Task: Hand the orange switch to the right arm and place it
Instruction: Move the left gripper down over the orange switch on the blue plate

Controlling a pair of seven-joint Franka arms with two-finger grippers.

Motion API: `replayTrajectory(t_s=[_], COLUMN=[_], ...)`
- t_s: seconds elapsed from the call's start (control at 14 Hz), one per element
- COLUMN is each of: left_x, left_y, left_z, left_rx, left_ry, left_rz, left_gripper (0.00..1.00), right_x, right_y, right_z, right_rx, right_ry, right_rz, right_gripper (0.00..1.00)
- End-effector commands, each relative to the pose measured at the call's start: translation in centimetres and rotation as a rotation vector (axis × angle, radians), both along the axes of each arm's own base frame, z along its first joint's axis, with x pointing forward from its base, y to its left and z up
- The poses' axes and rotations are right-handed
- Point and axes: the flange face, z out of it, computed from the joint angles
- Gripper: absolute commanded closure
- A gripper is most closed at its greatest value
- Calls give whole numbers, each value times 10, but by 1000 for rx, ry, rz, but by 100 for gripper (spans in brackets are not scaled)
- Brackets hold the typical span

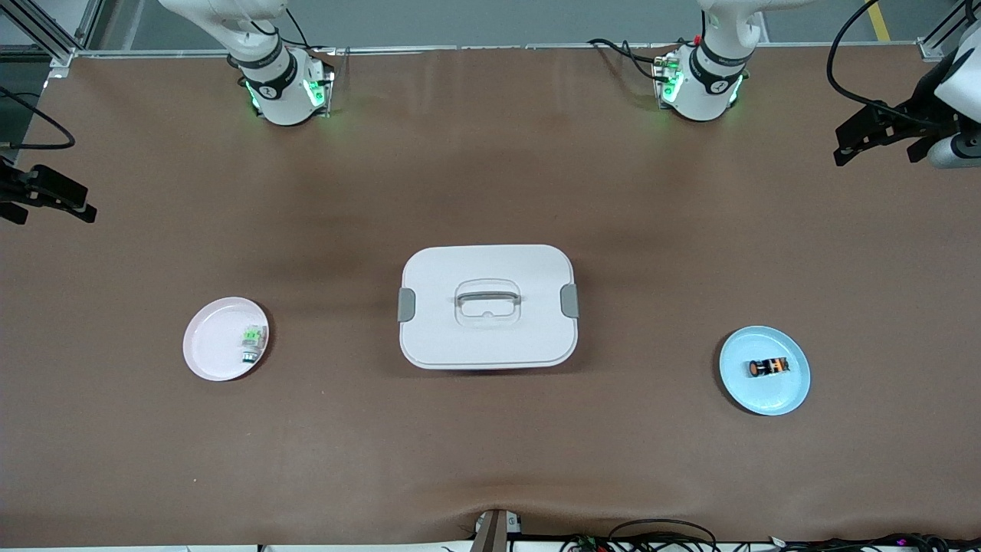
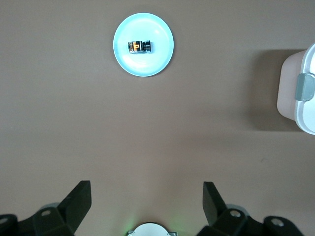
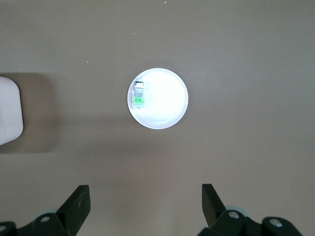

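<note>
Item: orange switch (image 1: 769, 367), a small black barrel with orange cap and marks, lying on its side near the middle of the blue plate (image 1: 789, 391), which sits on the brown table (image 1: 490, 460) toward the left arm's end. Nothing touches it. Left gripper (image 2: 146, 204): raised over bare table at the left arm's end, well apart from the switch, fingers spread wide and empty; its wrist view has the plate and switch ahead of the open jaws, with clear table between. Right gripper (image 3: 145, 204): raised at the right arm's end of the table, fingers likewise spread and empty, waiting; its wrist view looks down on the pink plate (image 1: 207, 360), which carries a green-and-silver part (image 1: 252, 343) near its rim and is not the object wanted. Between the two plates, at the table's centre: a white lidded box (image 1: 487, 307) with grey side clasps and a handle recessed in the lid, closed. Status, by judgement: opening step, pick not yet begun. Next move calls for the left gripper to travel over the blue plate, line its jaws across the barrel's narrow width, descend and close; the part is tiny and round, so it may roll or slip on the smooth plate. Handover to the right arm comes after.
</note>
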Motion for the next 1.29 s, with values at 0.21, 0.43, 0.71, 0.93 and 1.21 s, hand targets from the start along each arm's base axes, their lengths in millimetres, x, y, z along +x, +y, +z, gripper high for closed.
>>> replayTrajectory(t_s=[0.21, 0.43, 0.71, 0.93, 1.21], left_x=[1, 5, 17, 27, 38], left_y=[5, 10, 13, 26, 35], left_z=[4, -3, -29, -61, -106], left_rx=[10, 7, 6, 5, 0], left_ry=[7, 20, 51, 23, -23], left_rz=[-4, 14, 23, 44, 57], left_gripper=[0, 0, 0, 0, 0], right_x=[-5, -7, -6, -7, -7], right_y=[1, 2, 7, 6, 8], right_z=[3, 3, 5, 5, 4], right_rx=[-15, -11, 17, 55, 41], right_ry=[2, 15, -1, 5, 11], right_rz=[5, 5, -7, -15, -6], right_gripper=[0, 0, 0, 0, 0])
